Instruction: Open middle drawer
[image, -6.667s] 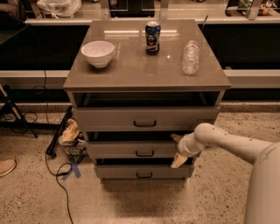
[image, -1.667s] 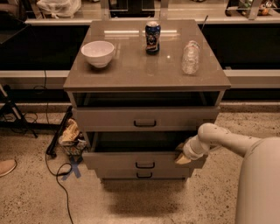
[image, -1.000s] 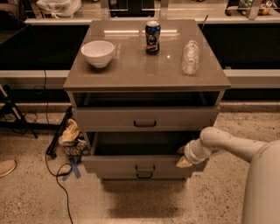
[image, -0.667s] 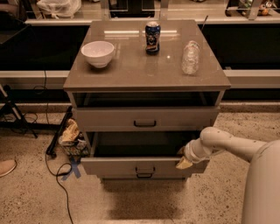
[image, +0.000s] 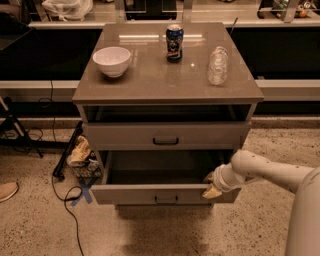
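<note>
At the far left edge a shoe (image: 6, 190) rests on the speckled floor (image: 35, 230), and a dark cable (image: 67, 210) loops across the floor toward the cabinet. Just beside the cabinet's left side sits a crumpled heap of wrappers (image: 80, 152), with a cross of blue tape (image: 81, 191) on the floor near it. On the cabinet's taupe surface (image: 165, 80) a white bowl (image: 112, 60) stands upright at the left. A dark can (image: 174, 43) stands upright toward the far middle, and a clear bottle (image: 218, 65) stands at the right, each well apart from the others. Below the surface the top drawer (image: 125, 136) sits closed, its black handle (image: 165, 141) at the centre. Under it the middle drawer (image: 130, 194) is pulled out toward the near side, its dark inside showing behind the flat front, and its small bar grip (image: 166, 199) is centred and untouched. The hand (image: 212, 185) is at the right end of that drawer's front, touching its top edge near the corner. It is clamped shut there. The pale arm (image: 272, 171) reaches in from the right edge of the scene.
</note>
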